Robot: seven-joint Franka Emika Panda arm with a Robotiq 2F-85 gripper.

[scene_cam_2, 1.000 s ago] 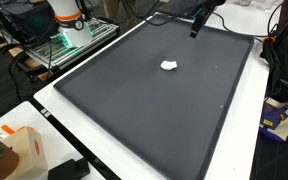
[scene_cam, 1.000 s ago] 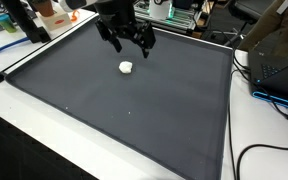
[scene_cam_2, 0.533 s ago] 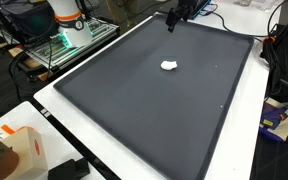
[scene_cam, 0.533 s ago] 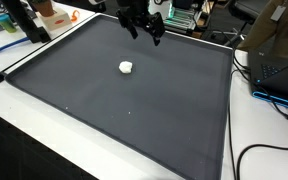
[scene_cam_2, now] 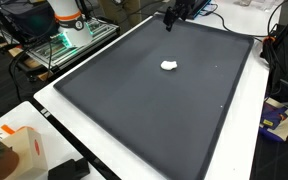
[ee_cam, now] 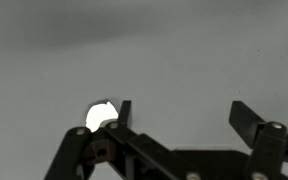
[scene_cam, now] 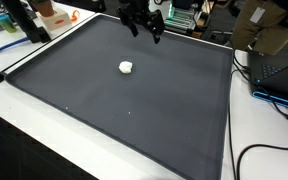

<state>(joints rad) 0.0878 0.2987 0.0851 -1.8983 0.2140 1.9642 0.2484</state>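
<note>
While the gripper (scene_cam: 147,34) hangs wide open and empty, a white lump (scene_cam: 126,67) lies well apart from it on the dark mat (scene_cam: 144,115), with the white table (scene_cam: 266,125) around.

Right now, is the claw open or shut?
Open: in the wrist view the claw shows fingers wide apart, nothing between them; the white lump lies outside them.

Dark mat (scene_cam: 134,115) spreading wide and flat in both exterior views, giving room from every side. White lump (scene_cam: 126,67) sitting alone near mat centre, sole low bump. Gripper (scene_cam: 147,32) hanging over 12 o'clock edge, jaws gaping. Cables (scene_cam: 241,160) trailing at 4 o'clock; cardboard box (scene_cam: 272,36) crowding 11 o'clock rim.
</note>
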